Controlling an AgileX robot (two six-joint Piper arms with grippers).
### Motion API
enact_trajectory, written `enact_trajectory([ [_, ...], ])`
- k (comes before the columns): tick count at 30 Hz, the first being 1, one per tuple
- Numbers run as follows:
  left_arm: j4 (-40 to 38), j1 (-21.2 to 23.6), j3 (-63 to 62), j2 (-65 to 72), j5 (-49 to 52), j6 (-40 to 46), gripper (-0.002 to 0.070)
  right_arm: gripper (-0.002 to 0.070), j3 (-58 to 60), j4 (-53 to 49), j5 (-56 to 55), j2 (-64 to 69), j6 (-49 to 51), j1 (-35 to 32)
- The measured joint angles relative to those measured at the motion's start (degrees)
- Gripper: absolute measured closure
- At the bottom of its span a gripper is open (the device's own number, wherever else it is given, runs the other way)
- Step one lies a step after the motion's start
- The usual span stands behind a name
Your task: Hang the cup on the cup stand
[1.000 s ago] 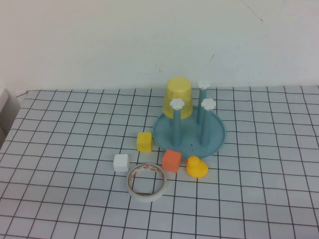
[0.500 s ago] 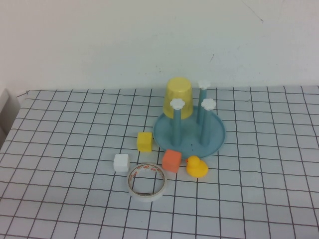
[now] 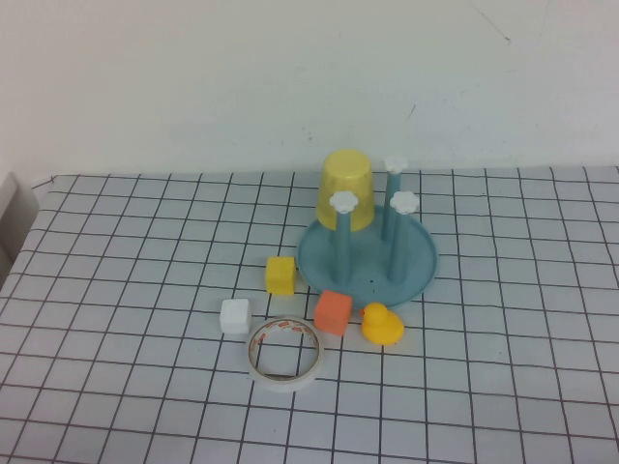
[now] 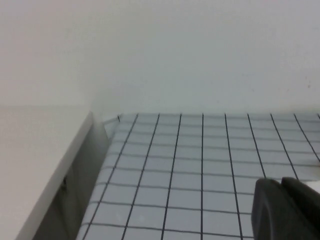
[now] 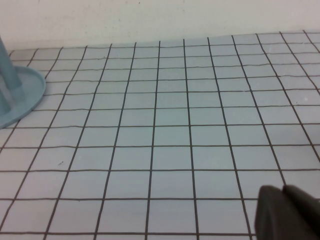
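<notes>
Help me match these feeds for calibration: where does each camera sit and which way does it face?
High view: raised on the robot's side, looking down at the cup inverted on the cup stand; no arm shows.
Left wrist view: low over the table's edge, facing the wall; shut left gripper in the corner.
Right wrist view: low over the grid; shut right gripper in the corner.
High and right wrist views share the stand.

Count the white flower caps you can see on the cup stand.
3: one at the front left post beside the cup, one at the front right, one behind. The cup may hide a fourth on the cup stand.
</notes>
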Motion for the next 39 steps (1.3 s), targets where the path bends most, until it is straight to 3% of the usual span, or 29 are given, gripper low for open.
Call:
enact_trajectory([
  [6,2.50,-2.19,0.00,-2.17,2.52,1.63,0.0676,0.0678,0.00,0.00,0.00,0.00,0.09,0.00],
  [12,2.50,-6.05,0.00,-2.29,7.54,9.45,0.0676,0.0678,0.00,0.00,0.00,0.00,0.09,0.00],
  [22,-1.21,-6.24,-0.11,-2.29,14.55,10.96,0.0676,0.0678,0.00,0.00,0.00,0.00,0.09,0.00],
  [39,-2.15,-6.24,-0.11,-2.29,15.03,11.05,0.0676,0.0678,0.00,0.00,0.00,0.00,0.13,0.00],
])
